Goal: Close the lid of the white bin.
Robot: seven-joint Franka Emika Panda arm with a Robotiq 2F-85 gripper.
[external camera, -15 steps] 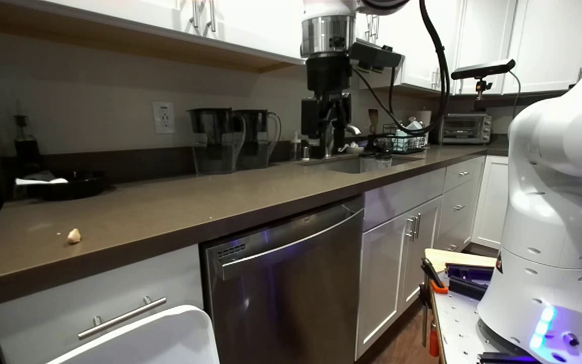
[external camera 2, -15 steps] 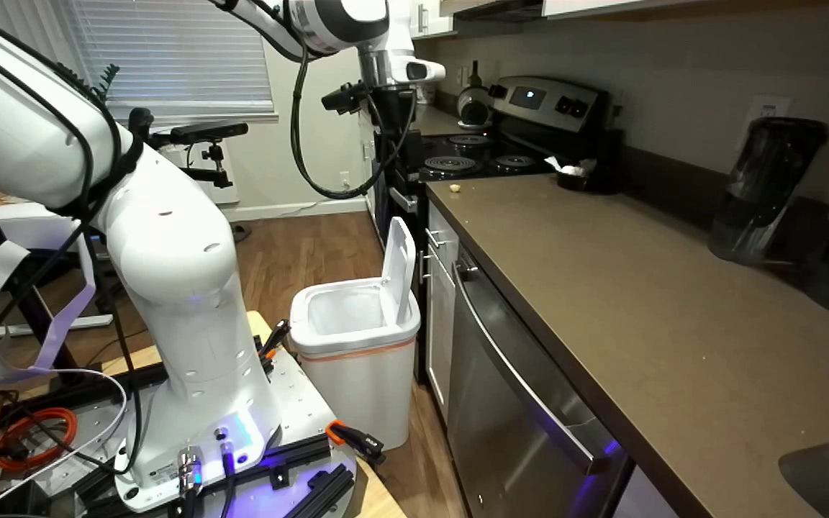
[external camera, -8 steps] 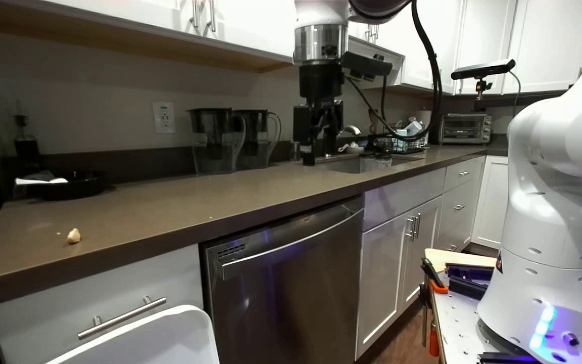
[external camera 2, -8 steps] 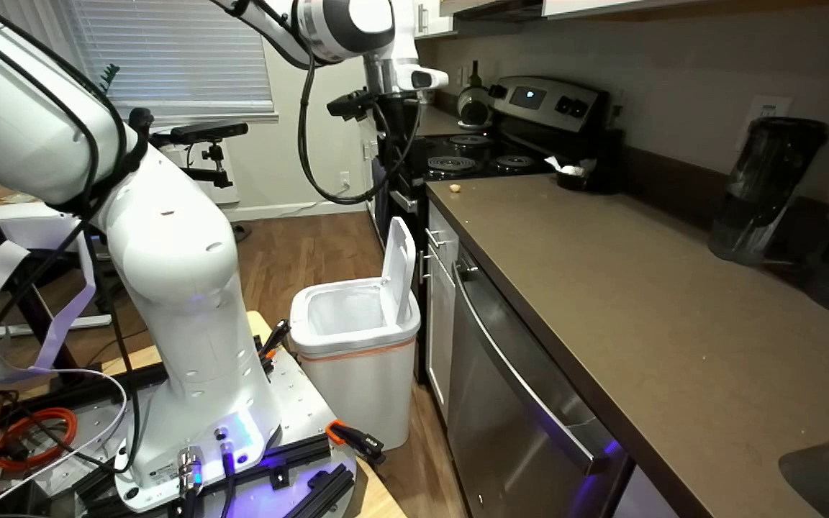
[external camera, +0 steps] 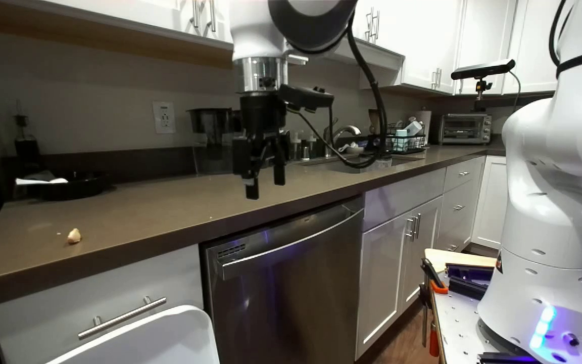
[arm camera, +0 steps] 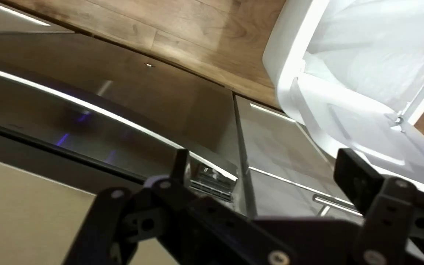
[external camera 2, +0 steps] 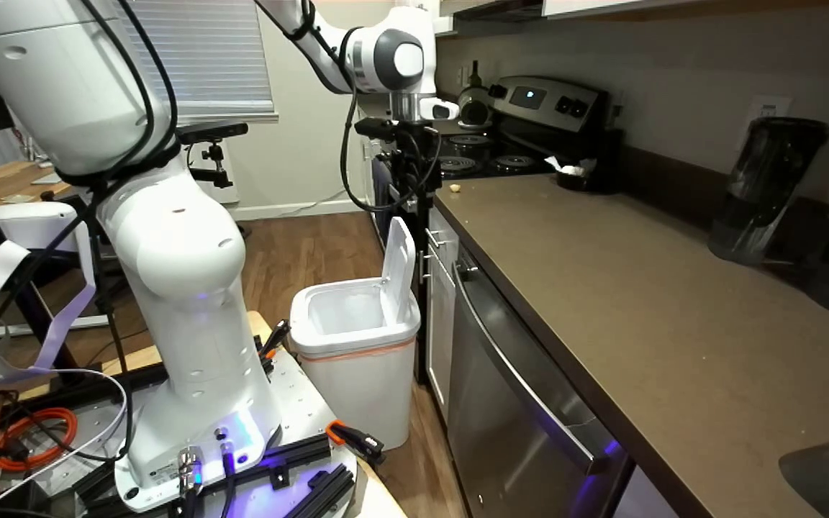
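The white bin stands on the floor beside the cabinets, its top open. Its lid, a flat white panel with rounded corners, stands upright on the cabinet side. The lid also shows at the bottom of an exterior view. In the wrist view the bin is at the upper right, with the lid below its opening. My gripper points down, above the lid's height and apart from it. In the wrist view the gripper has its fingers wide apart with nothing between them.
The counter edge runs beside the gripper, above the dishwasher and a drawer with a bar handle. A pitcher stands behind the gripper. A small pale piece lies on the counter. The stove is at the far end.
The gripper has moved down, leftward in an exterior view and rightward in an exterior view, toward the counter's front edge. The lid and bin have not moved.
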